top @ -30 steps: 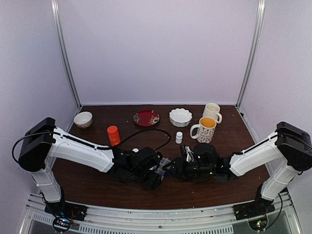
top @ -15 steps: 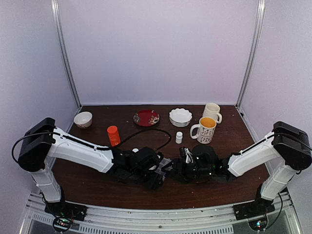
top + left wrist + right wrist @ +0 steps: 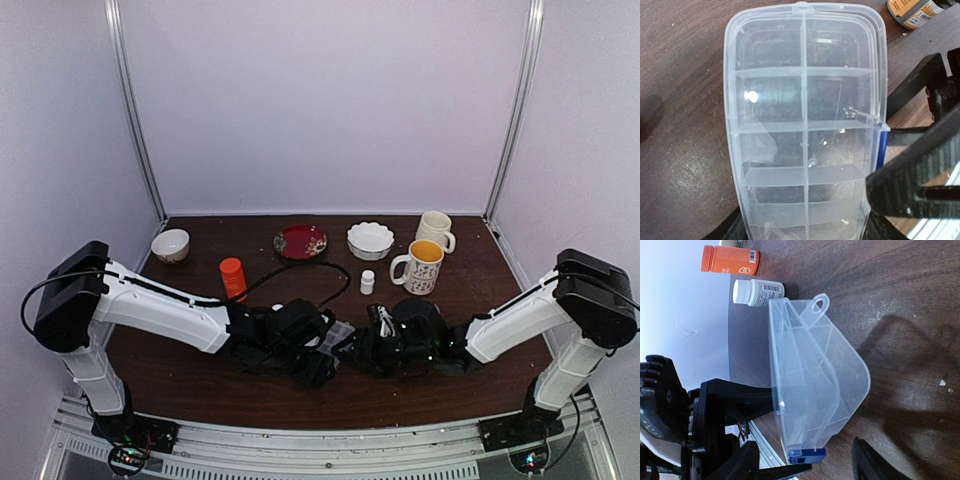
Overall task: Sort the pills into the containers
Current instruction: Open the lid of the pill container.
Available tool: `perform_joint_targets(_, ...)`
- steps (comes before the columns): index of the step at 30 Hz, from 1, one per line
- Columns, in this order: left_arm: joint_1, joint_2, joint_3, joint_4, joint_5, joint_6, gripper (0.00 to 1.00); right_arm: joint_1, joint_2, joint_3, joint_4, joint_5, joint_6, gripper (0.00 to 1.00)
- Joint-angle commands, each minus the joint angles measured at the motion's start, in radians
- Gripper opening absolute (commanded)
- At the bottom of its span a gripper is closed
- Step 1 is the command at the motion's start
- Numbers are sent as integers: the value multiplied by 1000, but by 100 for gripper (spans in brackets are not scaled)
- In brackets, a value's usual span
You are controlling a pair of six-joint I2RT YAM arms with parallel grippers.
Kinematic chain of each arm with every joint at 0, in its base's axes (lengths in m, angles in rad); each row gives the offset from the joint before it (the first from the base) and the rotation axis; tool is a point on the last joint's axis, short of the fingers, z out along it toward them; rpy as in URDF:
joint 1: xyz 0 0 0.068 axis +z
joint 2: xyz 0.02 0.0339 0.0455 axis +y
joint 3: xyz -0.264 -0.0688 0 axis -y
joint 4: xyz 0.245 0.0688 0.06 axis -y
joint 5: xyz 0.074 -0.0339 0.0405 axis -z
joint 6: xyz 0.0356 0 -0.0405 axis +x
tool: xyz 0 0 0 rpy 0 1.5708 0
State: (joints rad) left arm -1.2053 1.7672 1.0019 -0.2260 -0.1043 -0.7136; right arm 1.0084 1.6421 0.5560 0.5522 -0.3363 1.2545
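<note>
At the near middle of the tabletop [image 3: 685, 125], the clear pill box [image 3: 805, 125] is gripped across its width by the left claw [image 3: 805, 222]. The right claw [image 3: 805, 445] is released, its fingers [image 3: 745, 462] apart beside the blue latch [image 3: 807, 455]. Only a few specks, perhaps pills [image 3: 812, 162], are seen in the cells [image 3: 770, 95]; most sorting is judged undone. Against a second ago, the right claw is spread wider.

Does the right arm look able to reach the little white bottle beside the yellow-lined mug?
Probably yes: the white bottle stands on bare table just beyond the open right gripper, nothing between.
</note>
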Motion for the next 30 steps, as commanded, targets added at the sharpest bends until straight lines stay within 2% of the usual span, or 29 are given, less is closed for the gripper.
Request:
perform_joint_targets(1, 4, -29, -3, 45, -8, -1, 51, 7, 12, -8, 81, -11, 13, 54)
perform_joint_targets(4, 4, -25, -3, 42, -10, -2, 51, 9, 4, -19, 129, -16, 29, 43)
perform_joint_targets(16, 4, -9, 6, 30, -21, -4, 52, 12, -15, -22, 128, -16, 23, 23)
perform_joint_targets(25, 4, 2, 15, 19, -31, -5, 52, 12, -38, -25, 106, -10, 19, 23)
perform_joint_targets(30, 4, 15, 24, 3, -40, -8, 52, 12, -49, -28, 97, -9, 14, 33)
